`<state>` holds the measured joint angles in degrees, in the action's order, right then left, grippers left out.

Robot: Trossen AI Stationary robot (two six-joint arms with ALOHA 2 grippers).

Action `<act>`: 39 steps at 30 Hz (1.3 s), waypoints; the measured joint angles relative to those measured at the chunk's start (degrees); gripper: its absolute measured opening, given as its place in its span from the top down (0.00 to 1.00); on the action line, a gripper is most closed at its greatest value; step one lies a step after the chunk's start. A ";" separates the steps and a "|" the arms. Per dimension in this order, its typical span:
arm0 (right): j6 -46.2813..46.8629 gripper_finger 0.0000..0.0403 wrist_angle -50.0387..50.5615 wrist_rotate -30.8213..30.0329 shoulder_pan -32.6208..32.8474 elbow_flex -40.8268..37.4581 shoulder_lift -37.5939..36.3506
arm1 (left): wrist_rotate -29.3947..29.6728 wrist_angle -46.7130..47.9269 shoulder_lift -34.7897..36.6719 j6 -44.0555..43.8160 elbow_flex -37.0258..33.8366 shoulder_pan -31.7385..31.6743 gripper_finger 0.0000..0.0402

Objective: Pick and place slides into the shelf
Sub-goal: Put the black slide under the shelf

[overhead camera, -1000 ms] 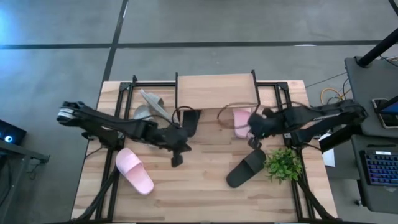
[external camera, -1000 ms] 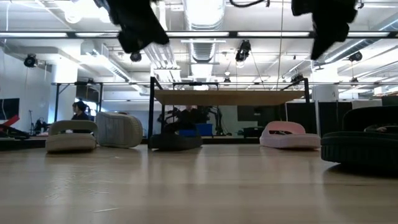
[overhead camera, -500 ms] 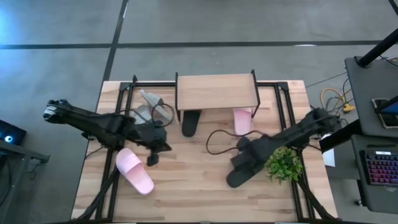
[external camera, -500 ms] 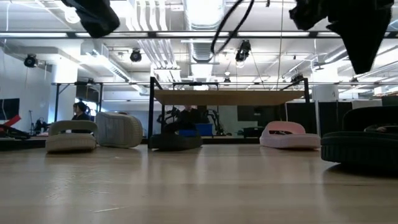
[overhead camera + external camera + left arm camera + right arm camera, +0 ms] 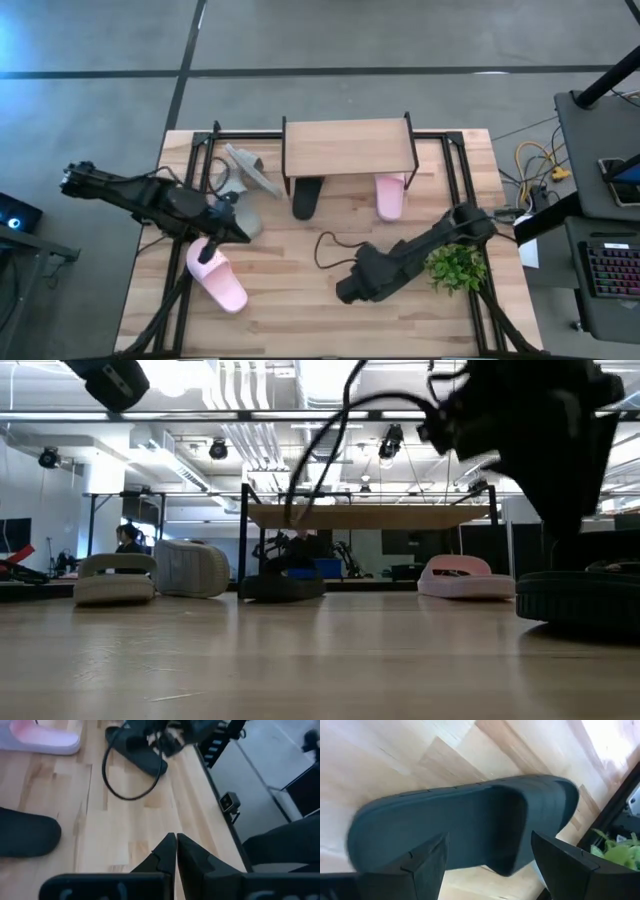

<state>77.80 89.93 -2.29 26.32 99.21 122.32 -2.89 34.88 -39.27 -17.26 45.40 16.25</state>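
The small two-level shelf [image 5: 348, 148] with a light wood plank top and thin black metal legs stands at the far middle of the light wooden bench [image 5: 300, 250]. Under its top lie two slides: a black open-toe slide sandal [image 5: 306, 196] toward the left and a pale pink slide sandal [image 5: 390, 195] toward the right, both with their near ends sticking out from beneath the plank. In the low view these two show below the plank, the black one [image 5: 282, 587] and the pink one [image 5: 466, 578] well apart.

Left of the shelf, outside it, lie two light grey slide sandals [image 5: 247, 166] close together; in the low view one rests flat [image 5: 115, 579] and the other stands tilted on its side [image 5: 192, 568]. A second pale pink slide [image 5: 216, 274] lies on the bench's near left part.

The second black slide [image 5: 465, 820] lies on the near right part of the bench, mostly covered in the high view by the right pincer [image 5: 358, 284], which is partly open with both fingers above the sandal. Just beside it stands a small green plant [image 5: 456, 265].

The left pincer [image 5: 210, 250] hovers over the near pink slide, its fingers [image 5: 167, 854] pressed together and empty.
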 joint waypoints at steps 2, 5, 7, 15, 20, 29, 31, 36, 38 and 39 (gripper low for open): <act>0.24 0.33 0.13 1.21 0.01 -1.38 0.78 | 0.17 0.11 1.58 0.00 -0.66 0.00 1.00; 2.00 0.35 0.16 3.60 -0.01 -3.52 1.36 | 1.00 0.10 3.02 0.13 -0.67 0.00 1.00; 2.97 0.36 0.15 4.07 0.21 -4.34 1.27 | 1.74 0.00 3.54 0.43 -0.65 0.00 1.00; 3.59 0.43 0.15 2.06 0.29 -8.59 -0.91 | 4.11 -0.57 2.63 1.64 -0.56 0.00 1.00; 0.68 0.49 0.10 1.73 0.29 -13.40 -1.20 | 4.78 -2.88 0.11 1.68 -0.56 0.00 1.00; -5.45 0.87 0.22 -3.65 1.12 -16.16 -1.22 | 4.76 -4.60 -5.10 1.17 -0.52 0.00 1.00; -7.55 0.95 -0.91 -7.32 1.46 -14.27 -1.32 | 4.76 -4.46 -6.15 1.11 -0.36 0.00 1.00; -21.43 0.96 -10.21 -21.29 1.92 -7.60 -1.79 | 4.94 -4.98 -7.33 1.09 0.88 0.00 1.00; -27.61 0.96 -14.15 -27.79 1.32 -5.73 -1.85 | 5.12 -4.88 -7.44 1.09 1.29 0.00 1.00; -30.73 0.96 -15.20 -30.08 0.62 -5.51 -1.86 | 5.16 -4.92 -7.49 1.07 1.42 0.00 1.00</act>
<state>47.06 74.73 -32.37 26.94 93.70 120.46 2.26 29.96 -46.76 -16.19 46.83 16.25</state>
